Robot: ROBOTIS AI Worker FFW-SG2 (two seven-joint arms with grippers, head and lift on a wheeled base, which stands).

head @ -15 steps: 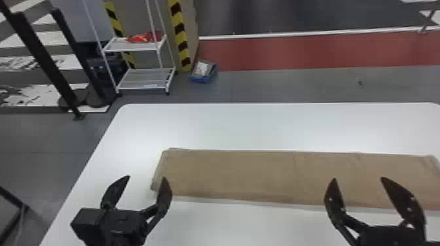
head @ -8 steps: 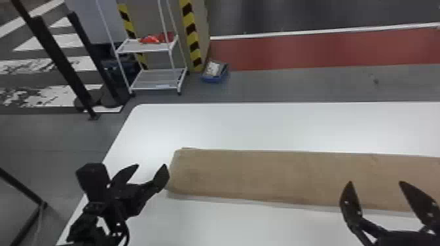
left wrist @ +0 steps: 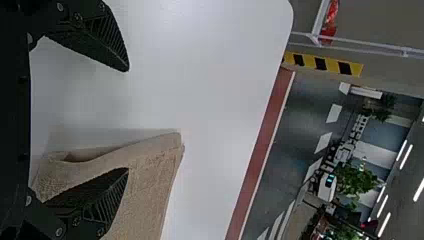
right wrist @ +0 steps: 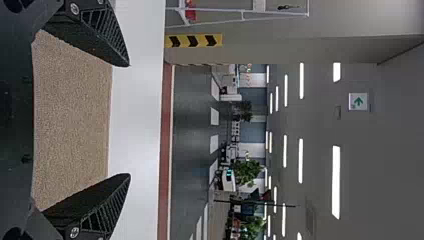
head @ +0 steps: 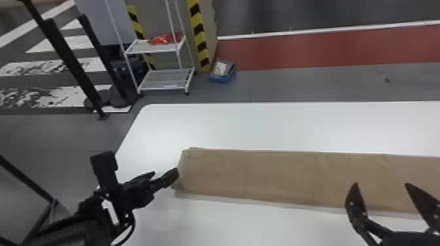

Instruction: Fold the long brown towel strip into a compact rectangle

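Note:
The long brown towel strip lies flat across the white table in the head view, running out past the right edge. At its left end is my left gripper, fingertips beside the towel's short edge. In the left wrist view, my left gripper stands open, one finger over bare table and the other against the towel, whose end is slightly raised in a fold. My right gripper is open above the towel's near edge toward the right. The right wrist view has the towel between the spread fingers of my right gripper.
The white table has bare surface behind and in front of the towel. Beyond it on the floor stand a white shelf rack, a blue box and black posts at the left.
My left gripper has turned and moved right to the towel's left end. The head view has shifted, so the table and towel appear farther right. The right gripper stays open over the towel.

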